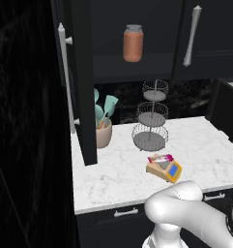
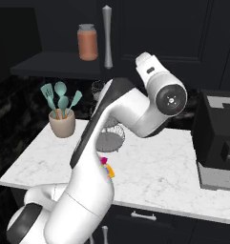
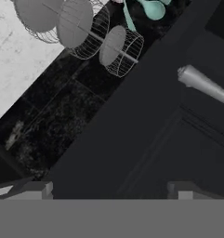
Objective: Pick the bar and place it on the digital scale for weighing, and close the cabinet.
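White marble counter [image 1: 113, 179] carrying a three-tier wire basket [image 1: 151, 116] and, to its left, a beige crock [image 1: 103, 134] holding teal utensils [image 1: 106, 109]. Orange jar [image 1: 133, 43] on a shelf above. Dark appliance [image 2: 216, 138] at the counter's right end; drawer handle [image 1: 125, 212] below the counter edge.

White marbled countertop [image 1: 113, 174] spans centre frame, dark drawer fronts [image 1: 123, 220] with short silver handles beneath. Black speckled backsplash [image 1: 123, 99] behind. Three-tier wire basket [image 1: 151, 116] mid-frame, beige utensil crock [image 1: 103, 133] with teal tools at left. Orange jar [image 1: 133, 42] on shelf, top centre. Dark appliance [image 2: 216, 138] at right edge.
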You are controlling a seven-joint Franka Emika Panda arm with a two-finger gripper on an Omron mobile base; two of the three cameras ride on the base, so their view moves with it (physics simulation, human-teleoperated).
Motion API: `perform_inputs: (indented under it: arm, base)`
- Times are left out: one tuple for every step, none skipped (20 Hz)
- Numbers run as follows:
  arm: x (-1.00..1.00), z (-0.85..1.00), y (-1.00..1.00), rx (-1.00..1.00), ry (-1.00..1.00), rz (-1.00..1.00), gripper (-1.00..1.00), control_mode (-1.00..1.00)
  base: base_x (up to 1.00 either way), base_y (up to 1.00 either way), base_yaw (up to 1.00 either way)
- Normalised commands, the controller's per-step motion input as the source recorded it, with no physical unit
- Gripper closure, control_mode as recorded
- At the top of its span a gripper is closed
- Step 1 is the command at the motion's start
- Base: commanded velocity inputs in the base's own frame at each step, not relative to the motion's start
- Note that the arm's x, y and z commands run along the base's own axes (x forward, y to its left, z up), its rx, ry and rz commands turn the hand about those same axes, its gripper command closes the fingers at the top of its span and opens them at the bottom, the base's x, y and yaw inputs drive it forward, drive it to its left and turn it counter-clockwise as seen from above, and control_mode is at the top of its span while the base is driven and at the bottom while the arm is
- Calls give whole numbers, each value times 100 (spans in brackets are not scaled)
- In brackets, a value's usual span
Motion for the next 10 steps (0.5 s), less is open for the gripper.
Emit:
perform_inputs:
  arm:
    - [-100,32,24,0,-3,7,-100,-100]
    - [-100,31,17,0,-1,7,-100,-100]
    - [-100,30,9,0,0,8,-100,-100]
    - [-100,29,5,0,0,9,-100,-100]
    - [-100,30,1,0,0,11,-100,-100]
    - [-100,34,0,0,1,13,-100,-100]
    - [-100,34,0,0,10,16,-100,-100]
    - [-100,34,0,0,14,22,-100,-100]
    - [-100,33,1,0,16,24,-100,-100]
    - [-86,26,6,4,18,27,-100,-100]
  base:
    - [0,0,0]
    - [0,0,0]
    - [0,0,0]
    - [0,0,0]
    - [0,0,0]
    - [0,0,0]
    - [0,0,0]
    - [0,0,0]
    - [0,0,0]
    - [0,0,0]
